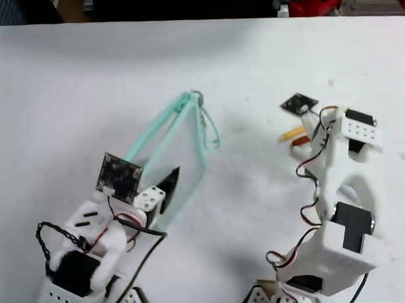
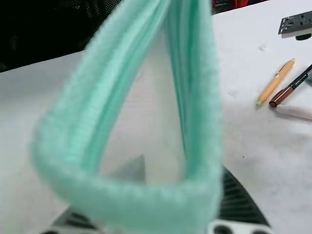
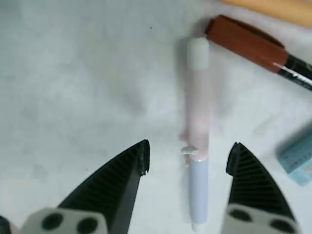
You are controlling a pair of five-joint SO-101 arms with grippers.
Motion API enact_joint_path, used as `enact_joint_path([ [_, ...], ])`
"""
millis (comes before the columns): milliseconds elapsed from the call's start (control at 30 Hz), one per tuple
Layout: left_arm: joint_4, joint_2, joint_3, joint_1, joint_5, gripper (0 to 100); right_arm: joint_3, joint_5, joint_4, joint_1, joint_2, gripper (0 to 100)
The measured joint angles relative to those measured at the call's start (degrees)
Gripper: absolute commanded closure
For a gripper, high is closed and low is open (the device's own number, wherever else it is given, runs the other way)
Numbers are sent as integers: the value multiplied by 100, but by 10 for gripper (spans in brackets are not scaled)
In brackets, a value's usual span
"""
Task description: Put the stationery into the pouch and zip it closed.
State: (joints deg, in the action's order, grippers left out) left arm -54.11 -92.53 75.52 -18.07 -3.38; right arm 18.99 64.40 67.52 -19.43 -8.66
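Note:
A clear pouch (image 1: 172, 149) with a mint-green zipper rim stands propped up on the white table, its mouth gaping. My left gripper (image 1: 166, 187) is open at the pouch's near end. In the left wrist view the rim (image 2: 195, 97) looms close, with a dark finger (image 2: 239, 195) on either side of it. My right gripper (image 3: 189, 152) hangs open just above the table, straddling a white and pale-blue pen (image 3: 199, 146) without touching it. A brown-capped pen (image 3: 243, 41) and an orange pen (image 3: 273, 7) lie just past it. The orange pen (image 1: 292, 133) pokes out beside the right arm.
A pale-blue block (image 3: 297, 163) lies close to one right finger. The pens (image 2: 282, 87) lie a short way to the right of the pouch. The table's far edge (image 1: 198, 20) runs along the back.

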Motion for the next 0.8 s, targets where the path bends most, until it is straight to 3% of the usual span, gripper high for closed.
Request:
enact_joint_path([
  [133,0,0,0,0,0,805,448,62,-905,-141,-18,773],
  [300,0,0,0,0,0,805,888,308,-1495,-123,-18,902],
  [567,114,9,9,9,0,804,1371,545,-2171,-141,79,888],
  [700,123,9,9,9,0,804,1407,545,-2286,-141,97,980],
  [800,123,9,9,9,0,804,1407,571,-2338,-149,97,965],
])
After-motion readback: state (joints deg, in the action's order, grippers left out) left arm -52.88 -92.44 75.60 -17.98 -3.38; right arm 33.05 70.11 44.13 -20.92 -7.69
